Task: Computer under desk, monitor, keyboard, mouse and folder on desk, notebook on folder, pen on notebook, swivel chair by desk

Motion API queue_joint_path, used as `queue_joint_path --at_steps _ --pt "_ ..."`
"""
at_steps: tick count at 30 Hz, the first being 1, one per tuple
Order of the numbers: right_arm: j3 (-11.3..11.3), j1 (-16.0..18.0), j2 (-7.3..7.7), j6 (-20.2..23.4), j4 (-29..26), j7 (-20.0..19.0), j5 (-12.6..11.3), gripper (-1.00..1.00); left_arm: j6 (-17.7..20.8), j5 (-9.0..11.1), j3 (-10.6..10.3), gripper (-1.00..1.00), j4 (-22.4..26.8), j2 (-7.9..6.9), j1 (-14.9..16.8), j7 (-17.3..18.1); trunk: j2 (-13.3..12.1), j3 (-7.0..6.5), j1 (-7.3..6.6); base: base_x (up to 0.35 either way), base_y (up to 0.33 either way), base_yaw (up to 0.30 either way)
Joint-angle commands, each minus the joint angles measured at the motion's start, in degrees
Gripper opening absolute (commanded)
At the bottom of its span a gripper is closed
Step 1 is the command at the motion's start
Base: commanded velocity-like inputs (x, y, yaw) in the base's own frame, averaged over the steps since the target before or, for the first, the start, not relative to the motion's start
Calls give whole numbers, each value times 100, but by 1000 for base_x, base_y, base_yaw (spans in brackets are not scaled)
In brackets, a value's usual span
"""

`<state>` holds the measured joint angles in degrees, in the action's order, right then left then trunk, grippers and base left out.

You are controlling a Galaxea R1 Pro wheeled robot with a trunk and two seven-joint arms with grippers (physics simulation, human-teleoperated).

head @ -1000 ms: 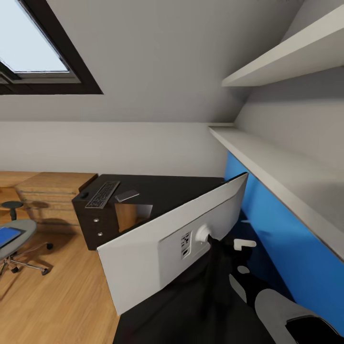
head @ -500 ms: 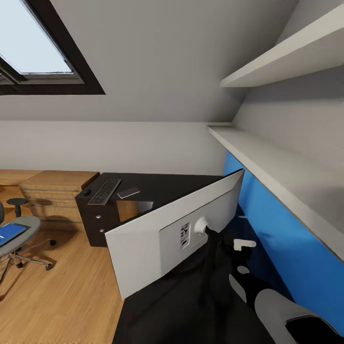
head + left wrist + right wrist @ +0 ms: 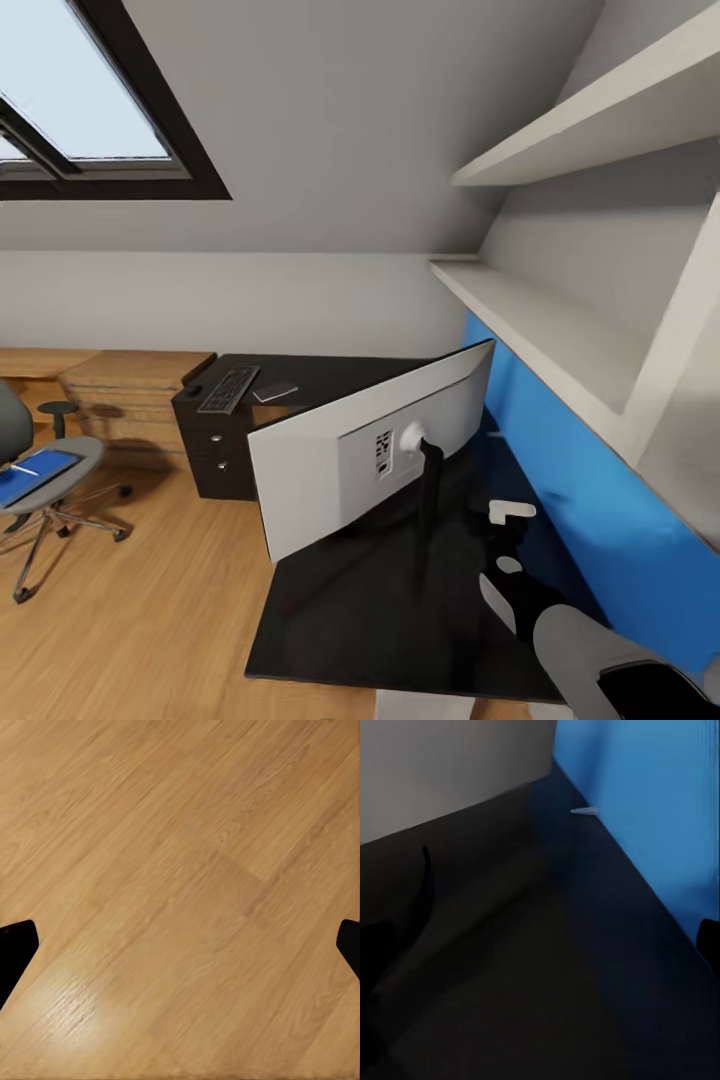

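Your monitor (image 3: 330,470) stands on the desk (image 3: 400,620) with its white back toward you, screen facing away from the blue back panel (image 3: 540,440). It will be top-heavy and awkward — take it low, by the curved black stand (image 3: 428,490), not by the thin panel edge. Beyond the monitor at the desk's far end lie the keyboard (image 3: 228,388) and what may be the notebook (image 3: 274,393); both are flat, stiff and light, so pinch an overhanging edge. The pen (image 3: 584,811) lies on the blue folder — thin and apt to roll. The blue folder (image 3: 35,472) rests on the swivel chair (image 3: 40,470), well apart from the desk. The port markings on the monitor's back are too small to read. Your left gripper (image 3: 180,945) hangs spread wide over wooden floor (image 3: 180,870); I cannot tell the right gripper's state.
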<state>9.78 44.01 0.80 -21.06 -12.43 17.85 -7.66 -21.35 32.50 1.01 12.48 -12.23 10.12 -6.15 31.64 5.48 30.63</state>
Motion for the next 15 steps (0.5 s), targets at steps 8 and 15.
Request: queue_joint_path --at_steps 8,15 --pt "50 6 7 -21 1 17 -60 100 -4 -32 -1 100 0 7 3 -11 10 11 -1 -334 0 0" --pt "58 6 -6 -21 16 12 -57 100 6 -63 -11 100 0 75 4 -9 10 11 -1 -330 7 0"
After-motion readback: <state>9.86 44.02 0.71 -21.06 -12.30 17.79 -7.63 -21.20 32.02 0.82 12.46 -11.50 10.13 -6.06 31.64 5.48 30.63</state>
